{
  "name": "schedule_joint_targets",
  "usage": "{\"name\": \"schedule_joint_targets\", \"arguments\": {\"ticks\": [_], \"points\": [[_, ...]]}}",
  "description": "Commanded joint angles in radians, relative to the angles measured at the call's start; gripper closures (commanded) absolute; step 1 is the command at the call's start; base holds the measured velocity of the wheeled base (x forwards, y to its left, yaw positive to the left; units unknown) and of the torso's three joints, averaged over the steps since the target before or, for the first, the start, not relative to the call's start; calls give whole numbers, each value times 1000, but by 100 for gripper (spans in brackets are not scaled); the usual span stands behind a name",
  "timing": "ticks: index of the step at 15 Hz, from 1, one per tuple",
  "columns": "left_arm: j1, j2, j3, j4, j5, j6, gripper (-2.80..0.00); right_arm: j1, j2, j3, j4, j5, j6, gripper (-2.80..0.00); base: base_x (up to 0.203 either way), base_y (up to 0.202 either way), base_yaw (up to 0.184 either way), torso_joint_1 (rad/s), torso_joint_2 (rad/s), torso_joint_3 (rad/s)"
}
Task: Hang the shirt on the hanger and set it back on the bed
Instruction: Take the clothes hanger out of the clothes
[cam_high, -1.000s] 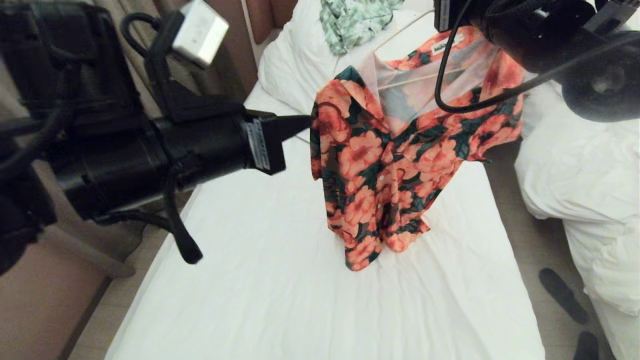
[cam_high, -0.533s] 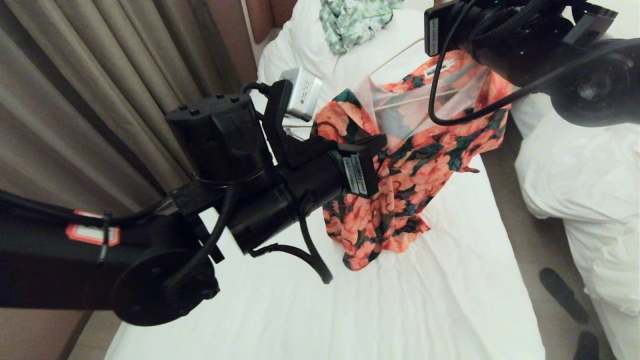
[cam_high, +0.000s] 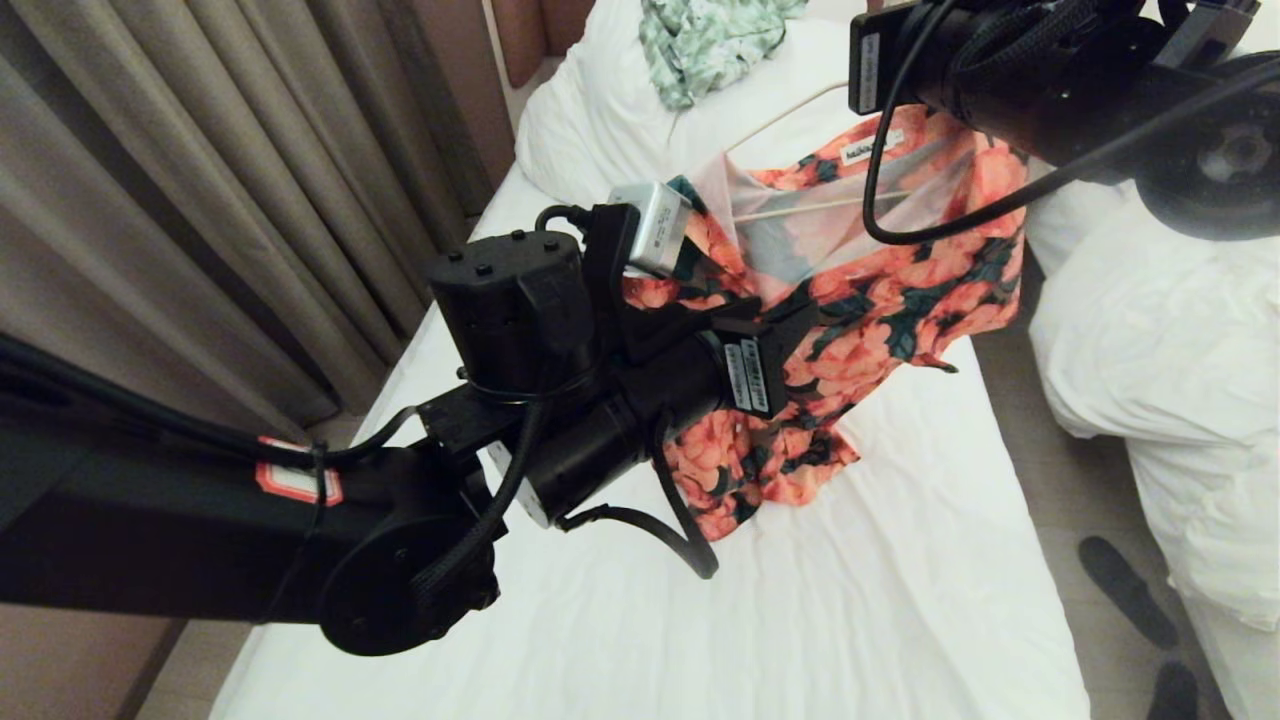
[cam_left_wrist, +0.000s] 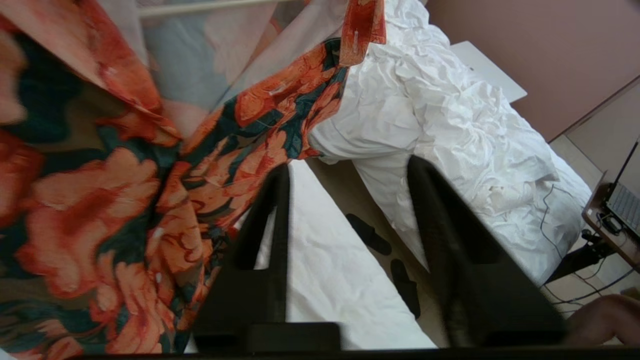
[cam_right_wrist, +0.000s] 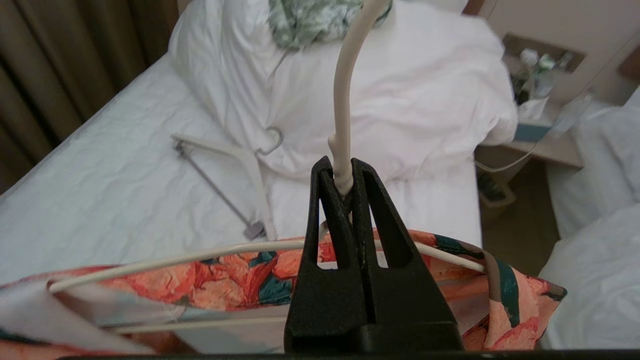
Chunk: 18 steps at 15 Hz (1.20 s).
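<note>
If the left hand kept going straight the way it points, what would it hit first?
Probably nothing near: the left hand stands open beside the shirt, and between its fingers only bed edge and floor show beyond.

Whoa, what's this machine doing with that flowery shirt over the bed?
It is hanging the shirt on a hanger. The right hand is shut on the hanger's neck just below the hook and holds it up above the bed, with the shirt draped from the hanger and its hem touching the sheet. The left hand is open right beside the shirt front, gripping nothing.
</note>
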Motion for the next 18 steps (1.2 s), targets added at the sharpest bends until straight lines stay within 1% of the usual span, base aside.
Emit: {"name": "schedule_joint_targets", "arguments": {"ticks": [1, 3, 5, 11, 14, 18], "points": [[8, 16, -5, -8, 2, -3, -280, 6, -10, 1, 18, -2, 8, 0, 0, 0, 0, 0, 0, 0], [31, 16, -8, -23, -1, -3, -280, 18, -26, 1, 75, -2, 45, 0, 0, 0, 0, 0, 0, 0], [53, 28, -9, -62, -1, 0, -280, 31, -31, 1, 89, -2, 57, 0, 0, 0, 0, 0, 0, 0], [115, 82, -41, -110, 1, 11, -280, 55, -41, 1, 94, -2, 59, 0, 0, 0, 0, 0, 0, 0], [125, 130, -47, -167, 2, 51, -280, 69, -42, 1, 106, -2, 59, 0, 0, 0, 0, 0, 0, 0], [134, 140, -55, -190, 2, 53, -280, 77, -48, 4, 107, -2, 59, 0, 0, 0, 0, 0, 0, 0]]}}
